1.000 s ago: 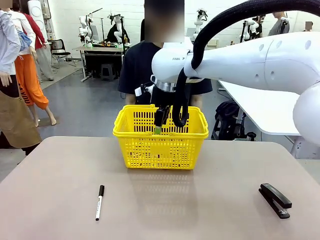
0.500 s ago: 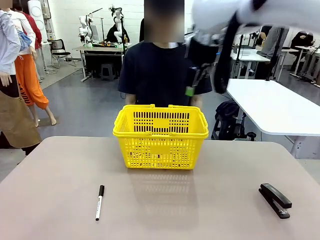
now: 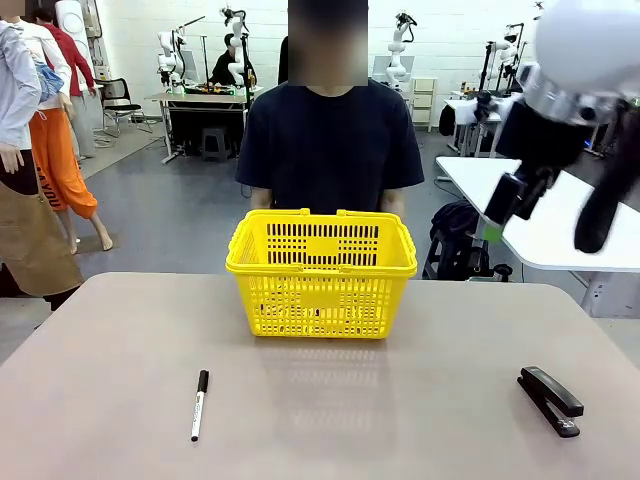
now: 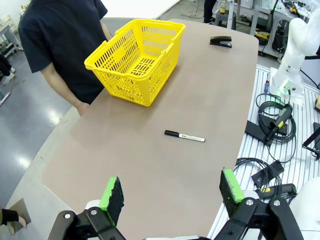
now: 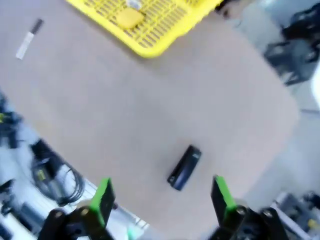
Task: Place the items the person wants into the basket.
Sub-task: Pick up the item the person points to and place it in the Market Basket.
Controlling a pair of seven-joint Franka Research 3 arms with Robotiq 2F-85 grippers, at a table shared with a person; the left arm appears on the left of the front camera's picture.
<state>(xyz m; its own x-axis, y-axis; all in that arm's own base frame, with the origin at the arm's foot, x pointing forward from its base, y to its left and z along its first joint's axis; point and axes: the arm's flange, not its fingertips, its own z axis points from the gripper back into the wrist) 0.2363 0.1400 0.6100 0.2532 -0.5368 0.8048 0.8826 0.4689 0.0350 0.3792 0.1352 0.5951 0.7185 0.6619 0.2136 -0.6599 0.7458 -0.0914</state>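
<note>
The yellow basket [image 3: 320, 270] stands at the table's far middle, right in front of the person [image 3: 330, 140] in the dark T-shirt. My right gripper [image 3: 550, 212] hangs open and empty high above the table's right side, well off the basket. Its blurred wrist view looks down on the basket [image 5: 150, 22], where a small yellow item [image 5: 129, 18], seemingly the tape measure, lies on the floor. My left gripper [image 4: 172, 190] is open and empty, high above the table's near-left end, far from the basket [image 4: 135, 60] and the person [image 4: 60, 45].
A white marker with a black cap [image 3: 200, 404] [image 4: 185, 136] lies at the front left of the table. A black stapler [image 3: 550, 400] [image 4: 220, 41] [image 5: 184, 167] lies at the front right. Cables and boxes [image 4: 272, 130] lie beside the table.
My right gripper has risen from just above the basket and swung up and to the right, open throughout. The basket, marker and stapler have not moved.
</note>
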